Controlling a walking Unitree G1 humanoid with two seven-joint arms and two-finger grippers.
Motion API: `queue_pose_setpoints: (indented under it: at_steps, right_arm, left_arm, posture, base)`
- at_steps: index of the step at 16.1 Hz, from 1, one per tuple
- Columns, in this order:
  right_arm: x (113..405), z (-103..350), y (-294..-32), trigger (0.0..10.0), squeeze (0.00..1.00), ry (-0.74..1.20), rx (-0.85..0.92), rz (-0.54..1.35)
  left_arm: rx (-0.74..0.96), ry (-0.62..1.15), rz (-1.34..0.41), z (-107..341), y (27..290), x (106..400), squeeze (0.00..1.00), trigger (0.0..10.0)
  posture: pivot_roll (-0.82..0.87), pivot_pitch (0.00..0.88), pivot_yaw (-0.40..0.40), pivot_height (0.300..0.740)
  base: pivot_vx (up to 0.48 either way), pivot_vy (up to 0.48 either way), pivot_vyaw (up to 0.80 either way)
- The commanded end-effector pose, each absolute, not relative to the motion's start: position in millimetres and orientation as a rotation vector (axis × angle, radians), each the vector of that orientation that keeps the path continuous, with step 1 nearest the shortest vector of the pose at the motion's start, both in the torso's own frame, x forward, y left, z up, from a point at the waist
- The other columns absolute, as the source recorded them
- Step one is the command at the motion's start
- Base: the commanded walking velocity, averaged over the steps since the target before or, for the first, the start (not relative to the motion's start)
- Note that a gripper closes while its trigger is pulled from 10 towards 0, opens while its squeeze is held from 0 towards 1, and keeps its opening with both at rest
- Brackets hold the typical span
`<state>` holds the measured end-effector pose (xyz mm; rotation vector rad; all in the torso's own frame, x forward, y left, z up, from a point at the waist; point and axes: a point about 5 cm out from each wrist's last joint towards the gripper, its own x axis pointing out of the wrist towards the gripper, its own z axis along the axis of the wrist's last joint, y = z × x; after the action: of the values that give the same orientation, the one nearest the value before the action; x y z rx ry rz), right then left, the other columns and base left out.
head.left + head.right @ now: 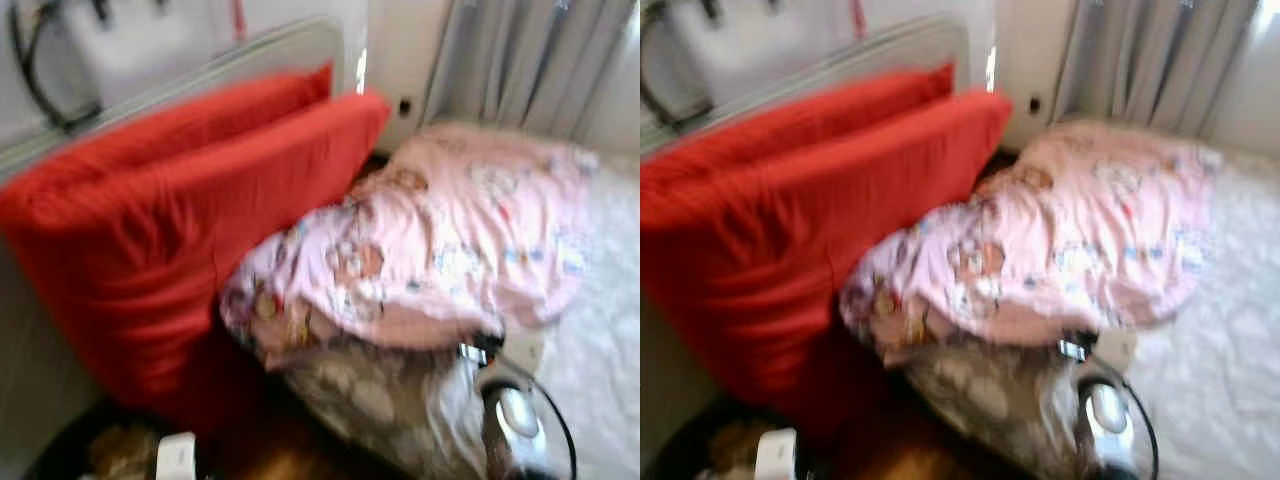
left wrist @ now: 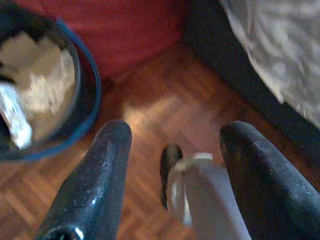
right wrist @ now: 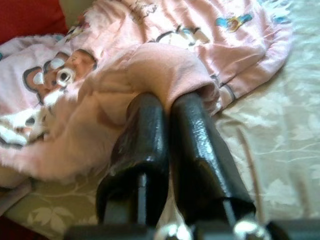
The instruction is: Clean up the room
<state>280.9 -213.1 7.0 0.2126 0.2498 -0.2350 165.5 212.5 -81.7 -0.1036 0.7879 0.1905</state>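
The right gripper (image 3: 167,107) pinches one fold of the single pink blanket (image 3: 165,65), fingers together. From the head, two red pillows (image 1: 170,210) lean beside that blanket. The left gripper (image 2: 172,150) hangs wide open above the wooden floor (image 2: 165,95), one bin (image 2: 45,90) near it.

Both head views are motion-blurred throughout; edges of the red cushion (image 1: 190,230) and pink blanket (image 1: 450,240) are smeared. Daylight enters through the curtains (image 1: 530,60) at far right, overexposing the pale bedsheet (image 1: 600,330) near right. The near-left floor is in deep shadow. Wrist views are sharper; a bright reflection patch lies on the parquet floor (image 2: 150,115).
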Motion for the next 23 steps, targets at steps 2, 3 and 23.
queue_pose_setpoints:
  at_steps: [2, 3, 23]
  right_arm:
    - [284, 12, -213, 10.0, 0.00, 0.221, 0.208, -0.246]
    - [285, 13, -212, 10.0, 0.00, 0.214, 0.200, -0.243]
    - [286, 15, -212, 10.0, 0.00, 0.227, 0.089, -0.266]
  left_arm:
    - [-0.091, 0.818, 0.194, -84, 216, 161, 0.00, 10.0]
    - [-0.091, 0.820, 0.194, -84, 216, 160, 0.00, 10.0]
    - [-0.096, 0.862, 0.205, -88, 218, 151, 0.00, 10.0]
  posture:
    - [0.02, 0.047, -0.007, 0.740]
    - [0.02, 0.049, -0.006, 0.740]
    - [0.02, 0.061, -0.017, 0.740]
  base:
    - [-0.274, 0.000, 0.00]
    - [-0.270, 0.000, 0.00]
    - [-0.179, 0.000, 0.00]
